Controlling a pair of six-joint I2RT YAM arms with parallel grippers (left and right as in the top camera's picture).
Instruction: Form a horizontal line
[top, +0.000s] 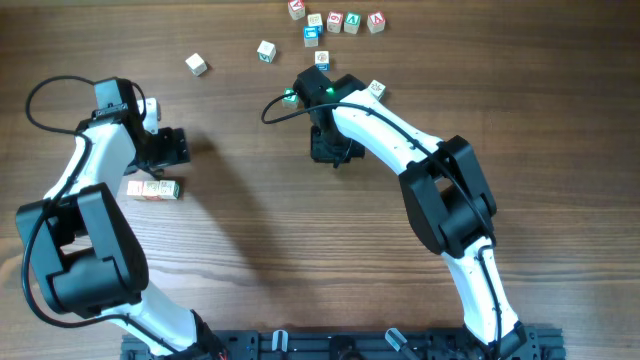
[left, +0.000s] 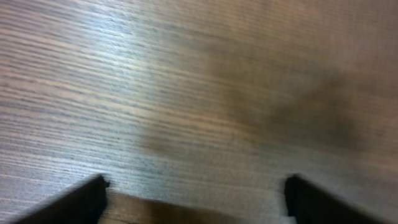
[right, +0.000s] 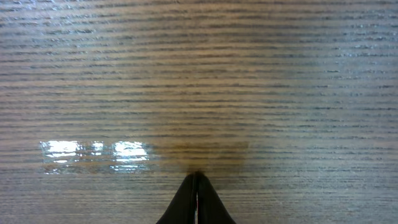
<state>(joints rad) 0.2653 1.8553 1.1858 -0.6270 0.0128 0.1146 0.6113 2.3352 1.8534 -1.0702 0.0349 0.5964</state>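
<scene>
Cubes (top: 152, 189) of pale wood touch on grained table (top: 260, 250).

The table (top: 250, 230) is brown wood with fine straight grain. The horizontal line (top: 153, 189) is pale wooden cubes with red-marked faces. The loose cubes (top: 335, 22) near the far edge are pale wood with red, green or blue marks. The left arm (top: 95, 170) and right arm (top: 390, 135) have white shells and black joints. The right arm has a green light (top: 327, 95).

Table (right: 249, 74): streaked wood grain, smooth, glossy glare. Horizontal line (top: 153, 189): pale matt wooden cubes. Arms (top: 390, 130): white plastic shells.
</scene>
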